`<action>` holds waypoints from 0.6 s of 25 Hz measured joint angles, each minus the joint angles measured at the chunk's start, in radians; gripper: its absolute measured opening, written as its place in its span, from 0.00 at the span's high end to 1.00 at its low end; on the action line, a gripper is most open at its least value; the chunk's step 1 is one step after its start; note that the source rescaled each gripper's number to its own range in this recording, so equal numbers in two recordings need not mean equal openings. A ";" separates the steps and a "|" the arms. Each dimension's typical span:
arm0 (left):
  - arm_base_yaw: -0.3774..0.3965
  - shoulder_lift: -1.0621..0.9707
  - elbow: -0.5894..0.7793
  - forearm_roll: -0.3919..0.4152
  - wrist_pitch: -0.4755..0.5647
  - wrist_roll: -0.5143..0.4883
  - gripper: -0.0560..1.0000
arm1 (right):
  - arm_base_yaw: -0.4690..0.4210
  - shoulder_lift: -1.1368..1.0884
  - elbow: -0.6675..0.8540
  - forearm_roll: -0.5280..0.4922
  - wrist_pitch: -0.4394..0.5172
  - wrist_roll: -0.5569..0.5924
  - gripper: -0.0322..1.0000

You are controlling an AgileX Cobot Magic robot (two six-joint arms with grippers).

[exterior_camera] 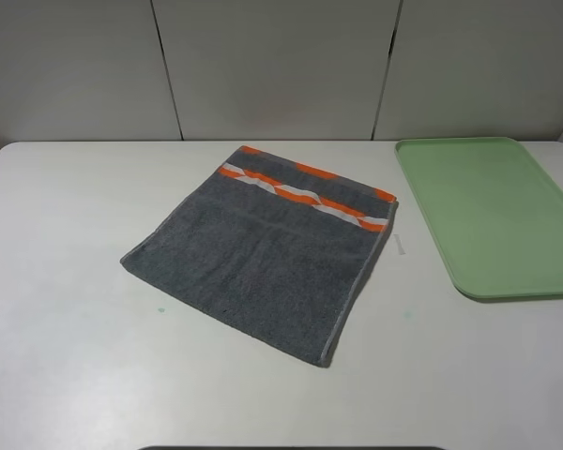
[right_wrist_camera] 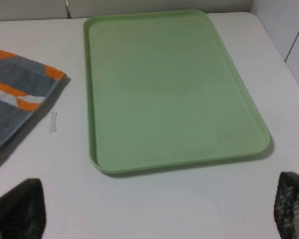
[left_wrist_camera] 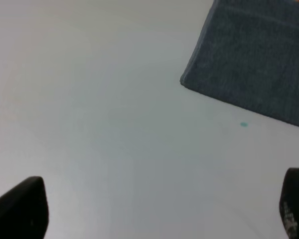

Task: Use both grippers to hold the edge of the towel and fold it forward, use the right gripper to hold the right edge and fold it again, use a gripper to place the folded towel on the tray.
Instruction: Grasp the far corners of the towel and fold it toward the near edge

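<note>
Dark fingertips (left_wrist_camera: 20, 209) of the left jaws stand wide apart at the near edge of the left wrist view, holding nothing, with only bare worktop (left_wrist_camera: 104, 124) between them. The right jaws are likewise spread and empty, their meshed fingertips (right_wrist_camera: 17, 209) over bare worktop short of the tray (right_wrist_camera: 164, 84).

Beyond the left jaws a small teal speck (left_wrist_camera: 243, 124) marks the surface, and past it lies the near left corner of the grey towel (left_wrist_camera: 254, 64), apart from the jaws and off to one side of them. From the right wrist, only the towel's orange-striped far corner (right_wrist_camera: 15, 94) shows, off to the side, with a small white scrap (right_wrist_camera: 53, 122) between it and the tray; that edge is also clear of the jaws.

From the high camera neither arm is in view. The towel (exterior_camera: 263, 253) lies flat and askew at the middle of the worktop (exterior_camera: 75, 356), its orange and white band along the far edge. The green tray (exterior_camera: 507, 292) sits just beside it on the right, with nothing on it.

By the look of it no fold has been made: both folds and the placing are all left to do.
</note>
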 joint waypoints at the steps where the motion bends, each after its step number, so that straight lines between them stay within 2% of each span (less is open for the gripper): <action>1: 0.000 0.000 0.000 0.000 0.000 0.000 0.08 | 0.000 0.000 0.000 0.000 0.000 0.000 0.00; 15: 0.000 0.000 0.000 0.000 0.000 0.000 0.08 | 0.000 0.000 0.000 0.000 0.000 0.000 0.00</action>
